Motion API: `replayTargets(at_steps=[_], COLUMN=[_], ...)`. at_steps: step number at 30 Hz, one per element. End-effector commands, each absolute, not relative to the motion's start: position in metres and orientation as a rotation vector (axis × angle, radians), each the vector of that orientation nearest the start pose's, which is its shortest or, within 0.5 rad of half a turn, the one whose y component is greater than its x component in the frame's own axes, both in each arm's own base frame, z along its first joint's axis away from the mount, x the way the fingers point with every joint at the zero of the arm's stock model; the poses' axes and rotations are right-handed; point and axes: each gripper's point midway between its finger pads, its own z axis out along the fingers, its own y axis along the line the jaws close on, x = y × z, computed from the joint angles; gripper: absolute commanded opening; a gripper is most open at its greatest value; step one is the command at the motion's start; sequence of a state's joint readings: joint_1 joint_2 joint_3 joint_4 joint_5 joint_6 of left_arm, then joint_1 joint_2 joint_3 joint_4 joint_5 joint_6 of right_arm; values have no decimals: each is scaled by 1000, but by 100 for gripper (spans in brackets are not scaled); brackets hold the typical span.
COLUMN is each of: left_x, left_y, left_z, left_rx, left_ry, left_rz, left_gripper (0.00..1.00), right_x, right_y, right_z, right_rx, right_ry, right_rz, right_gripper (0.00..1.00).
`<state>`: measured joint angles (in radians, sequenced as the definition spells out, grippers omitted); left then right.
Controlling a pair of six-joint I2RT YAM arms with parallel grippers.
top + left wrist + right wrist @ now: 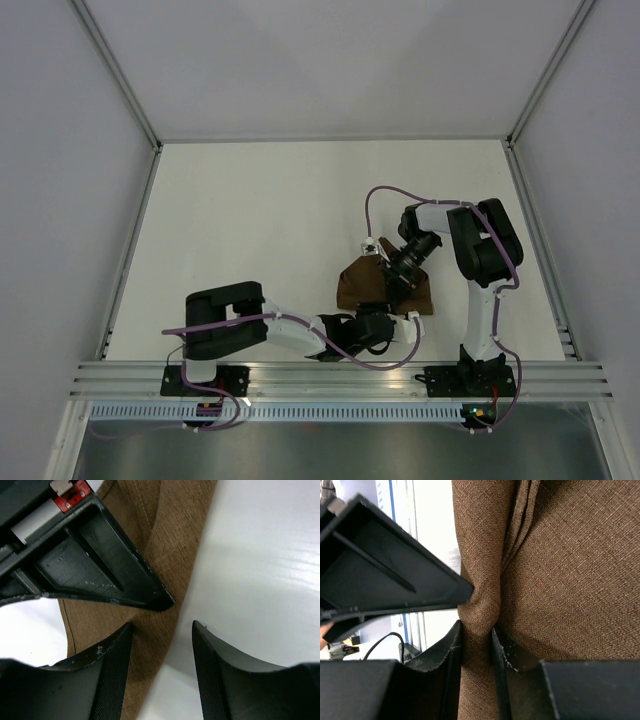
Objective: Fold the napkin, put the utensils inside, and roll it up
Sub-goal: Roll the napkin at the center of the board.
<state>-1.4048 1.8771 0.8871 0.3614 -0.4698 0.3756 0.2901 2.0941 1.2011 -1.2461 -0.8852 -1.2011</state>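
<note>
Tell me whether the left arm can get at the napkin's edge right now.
Probably yes: the left jaws stand open astride the napkin edge, nothing else between; the right jaws pinch a fold just beside.

The napkin (357, 285) is laid on the table (250, 220), right of centre and near the front edge. The left gripper (380, 325) is set at its near edge. The right gripper (402, 280) is placed close beside the left one, with a raised fold caught in it.

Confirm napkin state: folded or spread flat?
Folded, not flat. The napkin is a compact bunched shape in the top view; the right wrist view shows stacked layers, one ridge pinched in the right tool.
</note>
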Motion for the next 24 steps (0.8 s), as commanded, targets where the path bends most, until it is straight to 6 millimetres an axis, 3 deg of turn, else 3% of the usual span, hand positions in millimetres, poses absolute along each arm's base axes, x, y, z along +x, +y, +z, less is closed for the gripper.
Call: replayTargets(at_steps=[1,7,8,9,12,15,19,24], left_x=[173,172,171,172,171,167,157,153], left_y=[-432,-426,-425,-422,-419,-416,-414,-412], left_z=[23,0,-4,-7,-12,-17,-26,-27], left_rx=[1498,1535,1540,1547,1560,1598,1654,1658], left_ry=[1472,1518,1530,1541,1576,1612,1664,1725], left_rz=[-53,-71,-84,-86,-120,-153,-227,-292], left_gripper=[57,49,44,33,21,15,7,3], right_x=[191,193,193,194,197,201,207,219], right_y=[159,159,159,159,160,162,163,167], right_z=[-12,-13,-13,-13,-10,-5,10,37], right_rx=[-1787,-1789,-1789,-1785,-1775,-1763,-1739,-1716], right_ry=[2279,2281,2280,2280,2278,2278,2260,2214], right_rz=[1436,1448,1446,1447,1442,1430,1417,1378], right_gripper=[18,17,17,17,19,28,49,59])
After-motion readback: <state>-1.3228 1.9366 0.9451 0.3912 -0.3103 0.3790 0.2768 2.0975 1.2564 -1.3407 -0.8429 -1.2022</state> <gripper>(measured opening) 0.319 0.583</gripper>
